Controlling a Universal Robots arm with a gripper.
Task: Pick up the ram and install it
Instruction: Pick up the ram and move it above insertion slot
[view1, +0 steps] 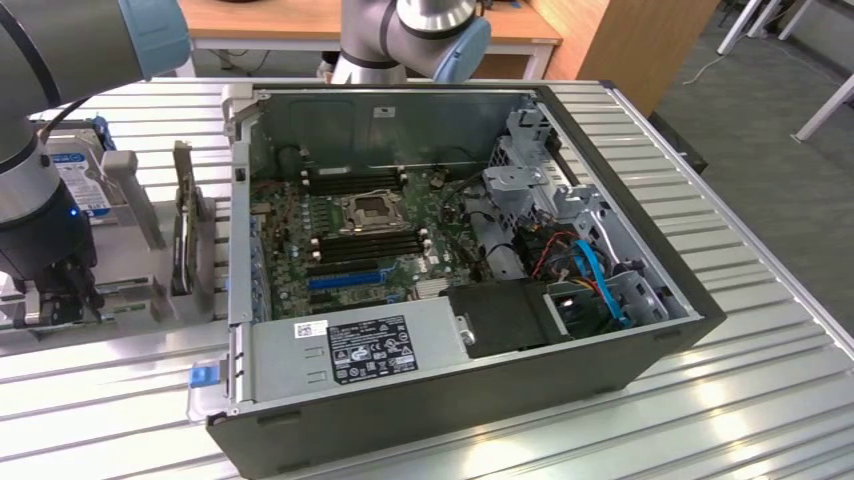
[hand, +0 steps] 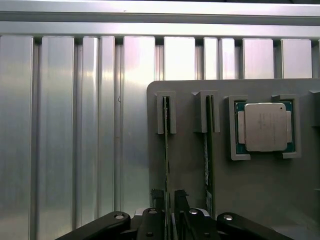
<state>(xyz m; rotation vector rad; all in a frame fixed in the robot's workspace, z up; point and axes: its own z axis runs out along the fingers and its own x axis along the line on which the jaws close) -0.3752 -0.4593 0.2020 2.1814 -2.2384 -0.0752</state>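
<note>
A ribbed aluminium table (view1: 747, 400) carries an open computer case (view1: 467, 400); a wooden desk (view1: 400, 25) and grey floor (view1: 761, 130) lie beyond. The power supply's label (view1: 374, 348) is unreadable. The ram (hand: 166, 150) stands on edge in the slot nearest the grey tray's (hand: 260, 190) edge. The gripper (hand: 169, 196) straddles it; whether it has clamped cannot be told.

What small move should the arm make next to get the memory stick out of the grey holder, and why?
Probably close the pincer on the memory stick, without lifting yet. Its fingers stand either side of the stick, which sits on edge in the grey holder, and a narrow gap seems left beside it.
</note>
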